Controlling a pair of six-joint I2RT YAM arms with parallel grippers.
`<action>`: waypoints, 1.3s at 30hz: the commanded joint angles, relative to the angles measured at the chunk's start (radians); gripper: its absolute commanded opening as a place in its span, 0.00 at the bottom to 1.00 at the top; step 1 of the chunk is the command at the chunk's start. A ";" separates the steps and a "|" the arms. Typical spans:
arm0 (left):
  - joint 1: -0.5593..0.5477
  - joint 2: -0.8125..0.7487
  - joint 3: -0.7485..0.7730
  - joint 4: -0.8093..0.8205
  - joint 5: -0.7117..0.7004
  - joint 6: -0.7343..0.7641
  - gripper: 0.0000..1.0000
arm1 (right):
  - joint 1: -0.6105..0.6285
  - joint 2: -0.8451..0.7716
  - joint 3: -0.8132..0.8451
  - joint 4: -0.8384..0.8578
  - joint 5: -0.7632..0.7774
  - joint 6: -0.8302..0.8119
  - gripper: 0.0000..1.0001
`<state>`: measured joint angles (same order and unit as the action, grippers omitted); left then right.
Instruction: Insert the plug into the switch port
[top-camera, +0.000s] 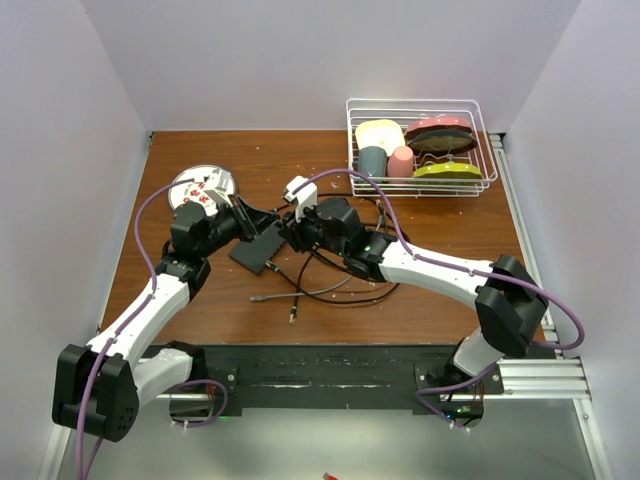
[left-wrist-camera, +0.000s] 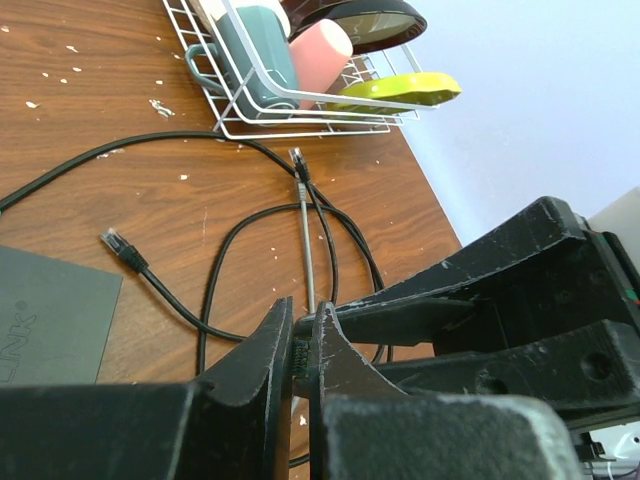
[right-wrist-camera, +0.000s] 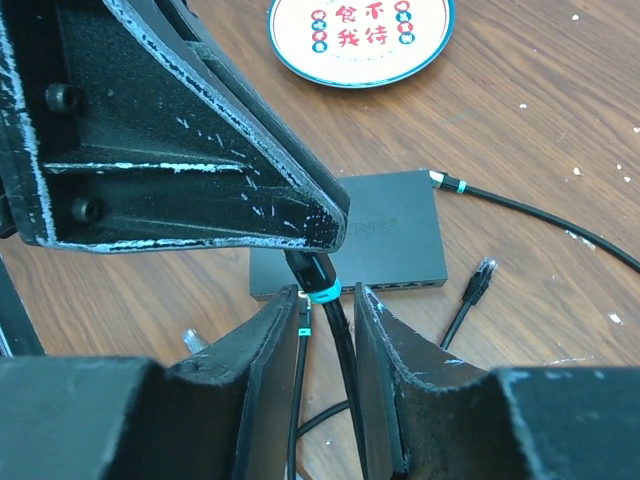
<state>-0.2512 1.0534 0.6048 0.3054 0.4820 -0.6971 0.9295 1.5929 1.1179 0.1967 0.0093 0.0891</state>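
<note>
My left gripper (left-wrist-camera: 300, 335) was pinched together on the plug (right-wrist-camera: 303, 268), close behind its tip, which I judged gave the firmest steer toward a small socket. My right gripper (right-wrist-camera: 328, 300) stood with its fingers apart on either side of the cable (right-wrist-camera: 340, 350), just under a teal band (right-wrist-camera: 321, 294), not squeezing it as far as I could see. I took that as a guide to stop the lead twisting the plug off line. Just beyond both hands the switch (right-wrist-camera: 370, 235) lay flat on the table (top-camera: 450, 225), its row of sockets along the edge facing my right wrist, so the plug seemed to need lining up more than carrying. Pale lettering on its lid ended in "LINK"; the start was cut off. Another lead (right-wrist-camera: 520, 205) ran in at its far corner, and a loose plug (right-wrist-camera: 485, 268) lay just beside it. Farther off, the round plate (right-wrist-camera: 362, 62) carried red characters, 食不 over 我待, between small round marks. At the back a wire rack (top-camera: 415, 101) held a teal mug (left-wrist-camera: 255, 55), a pink cup (left-wrist-camera: 318, 55) and a green dish (left-wrist-camera: 400, 90), well apart from the work.
</note>
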 joint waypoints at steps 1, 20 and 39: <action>0.001 -0.016 0.032 0.038 0.021 -0.024 0.00 | 0.006 -0.010 0.013 0.079 0.014 0.008 0.28; 0.004 -0.015 0.072 -0.064 -0.017 0.060 0.83 | 0.006 -0.048 -0.046 0.118 0.058 0.018 0.00; 0.046 0.040 0.131 -0.255 -0.325 0.199 0.98 | 0.003 0.041 -0.032 0.021 0.000 0.006 0.00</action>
<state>-0.2226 1.0405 0.6907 0.0792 0.2317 -0.5583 0.9348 1.5883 1.0374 0.2340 0.0376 0.0925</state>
